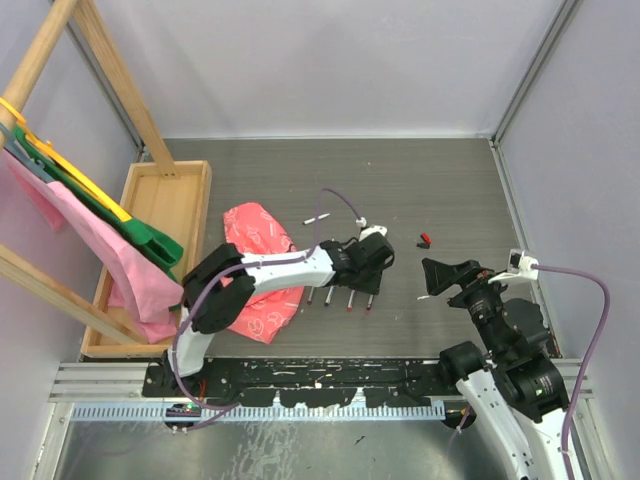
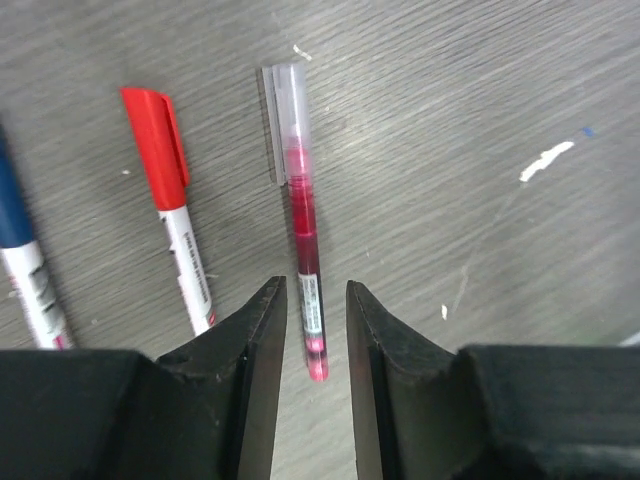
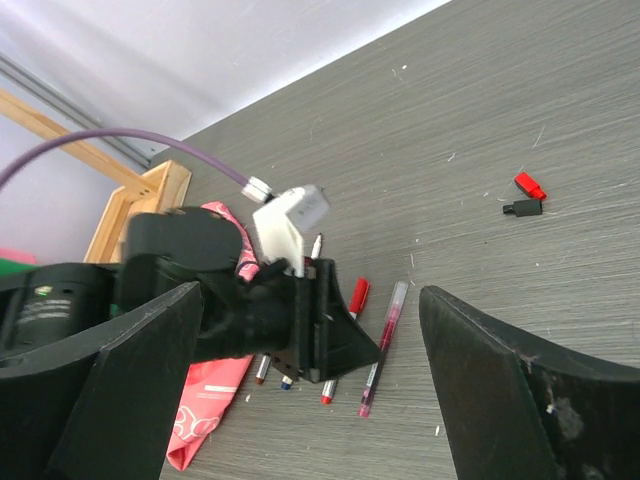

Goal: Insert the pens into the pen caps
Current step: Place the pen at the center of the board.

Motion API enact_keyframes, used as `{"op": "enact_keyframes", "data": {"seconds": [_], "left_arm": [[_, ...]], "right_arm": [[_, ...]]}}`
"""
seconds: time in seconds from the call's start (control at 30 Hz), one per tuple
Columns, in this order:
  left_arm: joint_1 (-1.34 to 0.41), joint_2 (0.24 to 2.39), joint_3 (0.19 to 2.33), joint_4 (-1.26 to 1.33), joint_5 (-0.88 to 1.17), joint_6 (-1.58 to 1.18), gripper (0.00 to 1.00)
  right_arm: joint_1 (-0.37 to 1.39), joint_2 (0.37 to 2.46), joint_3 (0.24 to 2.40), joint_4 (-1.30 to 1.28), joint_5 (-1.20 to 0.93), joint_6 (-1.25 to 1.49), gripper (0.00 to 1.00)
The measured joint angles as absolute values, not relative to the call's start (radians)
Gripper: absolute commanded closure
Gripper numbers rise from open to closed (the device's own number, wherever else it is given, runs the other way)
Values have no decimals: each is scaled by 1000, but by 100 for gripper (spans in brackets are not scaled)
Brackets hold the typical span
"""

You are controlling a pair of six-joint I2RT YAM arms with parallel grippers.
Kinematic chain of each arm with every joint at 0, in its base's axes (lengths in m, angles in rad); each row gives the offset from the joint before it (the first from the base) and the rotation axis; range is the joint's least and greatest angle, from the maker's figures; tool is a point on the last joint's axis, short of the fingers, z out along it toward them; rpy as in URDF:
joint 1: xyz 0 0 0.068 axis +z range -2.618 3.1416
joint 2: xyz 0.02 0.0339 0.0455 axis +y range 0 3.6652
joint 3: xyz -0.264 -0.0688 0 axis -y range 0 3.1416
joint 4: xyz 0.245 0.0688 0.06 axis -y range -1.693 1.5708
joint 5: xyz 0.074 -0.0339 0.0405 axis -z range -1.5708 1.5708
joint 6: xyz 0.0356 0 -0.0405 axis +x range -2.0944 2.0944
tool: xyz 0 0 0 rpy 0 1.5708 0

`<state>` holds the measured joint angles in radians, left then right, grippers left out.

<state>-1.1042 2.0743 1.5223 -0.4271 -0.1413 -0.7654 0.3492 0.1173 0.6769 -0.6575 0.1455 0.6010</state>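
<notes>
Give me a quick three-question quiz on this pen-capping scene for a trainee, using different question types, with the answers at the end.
1. True or false: the left gripper is clamped shut on the clear-capped pen.
2. What colours are the two loose caps lying together? A red and black; B blue and green; C both white.
3. Fill in: in the left wrist view, the neighbouring pen on the picture's left wears a ___ cap.
Key: 1 false, its jaws stand open astride it; 2 A; 3 red.
</notes>
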Motion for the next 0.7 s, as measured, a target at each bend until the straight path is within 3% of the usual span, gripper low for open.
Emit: {"op": "enact_keyframes", "data": {"seconds": [0.5, 0.7], "left_arm": [[-1026, 1666, 1414, -393, -144, -558, 57], [-995, 1564, 1297, -420, -171, -501, 62]], "right_arm": [[349, 162, 663, -672, 142, 609, 8], [349, 215, 642, -680, 139, 628, 8]]}}
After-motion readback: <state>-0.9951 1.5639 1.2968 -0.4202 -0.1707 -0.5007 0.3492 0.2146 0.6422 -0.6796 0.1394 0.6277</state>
